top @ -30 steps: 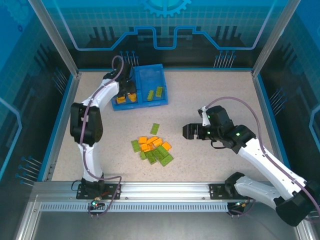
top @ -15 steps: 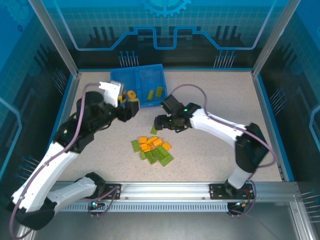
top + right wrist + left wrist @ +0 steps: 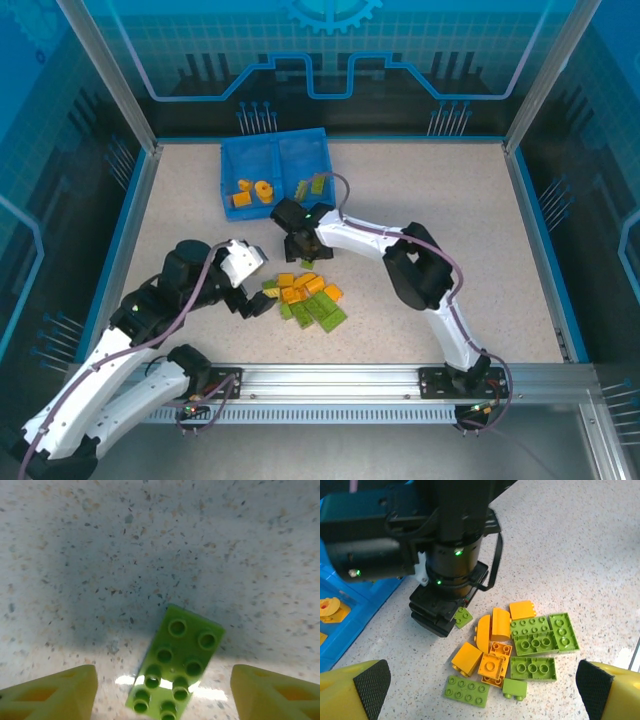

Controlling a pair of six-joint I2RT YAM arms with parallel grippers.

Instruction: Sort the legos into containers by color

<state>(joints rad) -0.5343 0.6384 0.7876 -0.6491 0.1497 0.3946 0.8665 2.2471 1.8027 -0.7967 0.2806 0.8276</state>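
A pile of orange and light green legos [image 3: 306, 298] lies mid-table, seen close in the left wrist view as the pile [image 3: 520, 642]. One green brick [image 3: 176, 662] lies apart, flat on the table between the fingers of my open right gripper [image 3: 165, 695], which hovers over it [image 3: 302, 248]. My left gripper [image 3: 257, 302] is open beside the pile's left edge, its yellow fingers [image 3: 370, 682] wide on either side of the pile. The blue tray [image 3: 278, 155] holds orange pieces [image 3: 252, 193] in its left compartment and green bricks [image 3: 312, 185] in its right.
The right arm's black wrist [image 3: 451, 575] stands just behind the pile, between it and the tray's corner [image 3: 350, 592]. A blue raised border [image 3: 140, 210] rims the table. Open tabletop lies to the right [image 3: 450, 220].
My left gripper left the tray and rose and moved to the pile's left side. My right arm swung left and now sits over the lone green brick above the pile.
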